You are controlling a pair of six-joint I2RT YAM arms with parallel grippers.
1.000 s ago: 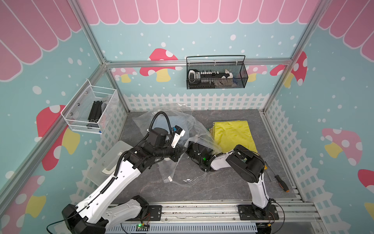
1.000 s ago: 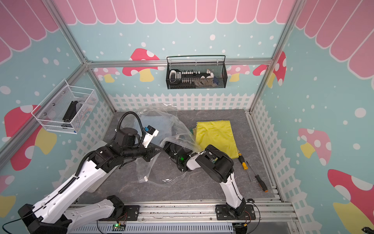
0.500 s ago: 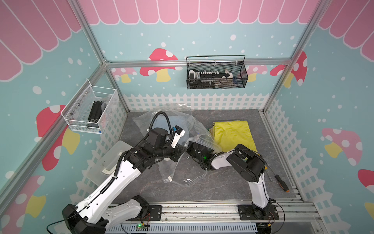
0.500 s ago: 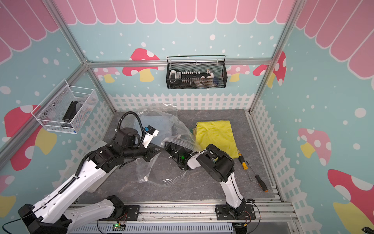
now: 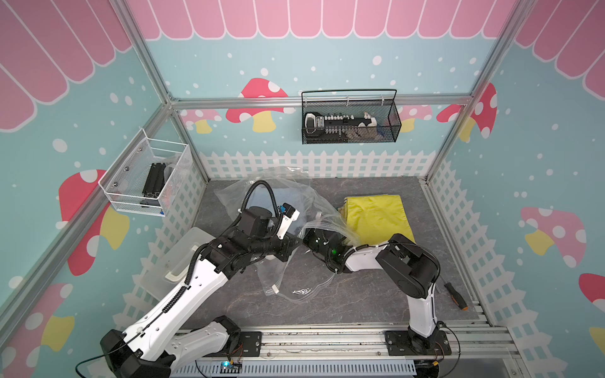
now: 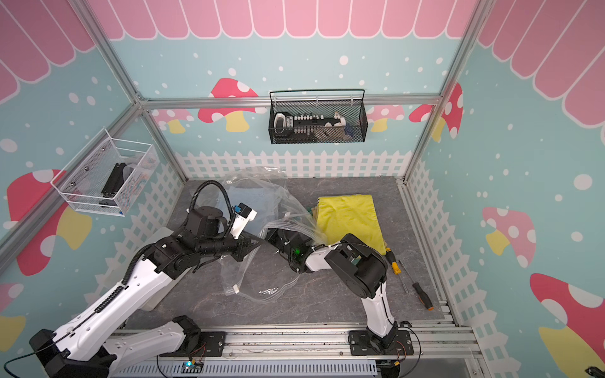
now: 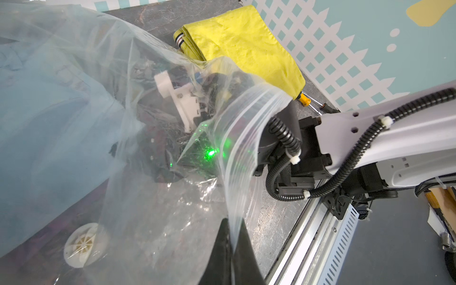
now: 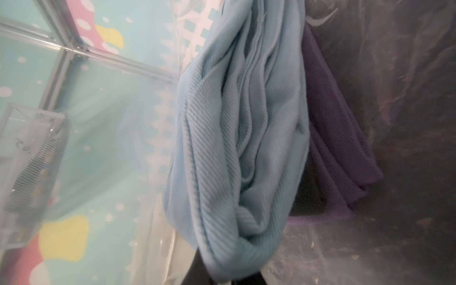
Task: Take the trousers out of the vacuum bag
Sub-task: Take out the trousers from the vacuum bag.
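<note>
Left end effector [image 7: 230, 237] is pinching the vacuum bag [image 7: 246, 118]; right end effector [image 8: 223, 274] (inside it) is clamping light blue trousers [image 8: 234, 135].

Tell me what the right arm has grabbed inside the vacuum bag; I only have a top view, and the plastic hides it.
Observer: In the right wrist view the right gripper has its fingers shut on the light blue trousers.
Operator: Anything else in there?
Observer: Yes, purple trousers lie against the blue pair.
Operator: And the left arm?
Observer: In its wrist view the left gripper pinches the vacuum bag at its ridged zip edge.
</note>
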